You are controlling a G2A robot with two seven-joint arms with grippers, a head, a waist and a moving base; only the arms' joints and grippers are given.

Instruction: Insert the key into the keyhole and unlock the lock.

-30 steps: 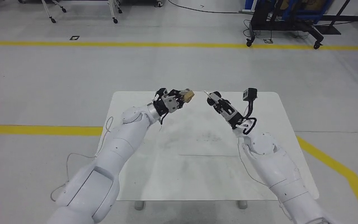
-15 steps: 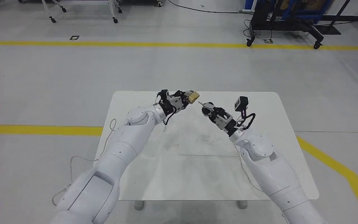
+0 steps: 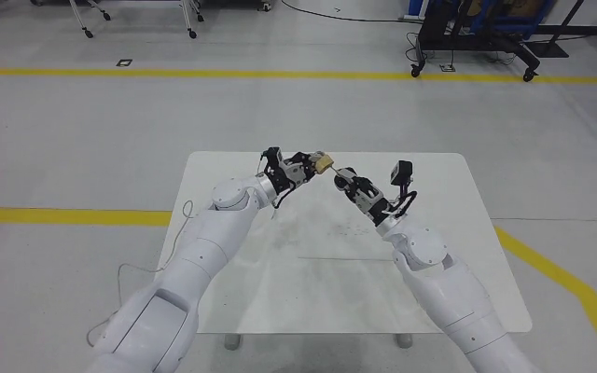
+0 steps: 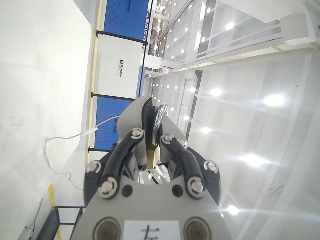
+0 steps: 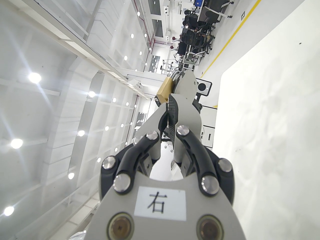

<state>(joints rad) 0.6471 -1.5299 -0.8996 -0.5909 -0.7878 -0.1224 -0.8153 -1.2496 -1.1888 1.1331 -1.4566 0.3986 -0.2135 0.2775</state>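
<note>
The robot's left gripper (image 3: 311, 165) is clamping a brass padlock (image 3: 323, 162) above the far half of a white table (image 3: 280, 280). Its fingers are pressing on the shiny shackle while the brass body is sticking out toward the other arm. The right gripper (image 3: 342, 175) is hovering just beside the padlock, and its fingers are pinching together on a small key (image 3: 334, 171). In the right wrist view, those fingers are lying almost flat against each other, with the padlock's brass end sitting right at their tips. From above, the key is showing as a thin sliver between the two grippers and pointing at the padlock body. The pictures are not showing whether the key's tip is touching the padlock or sitting inside the keyhole. Both arms are holding their loads in the air, above the tabletop.
</note>
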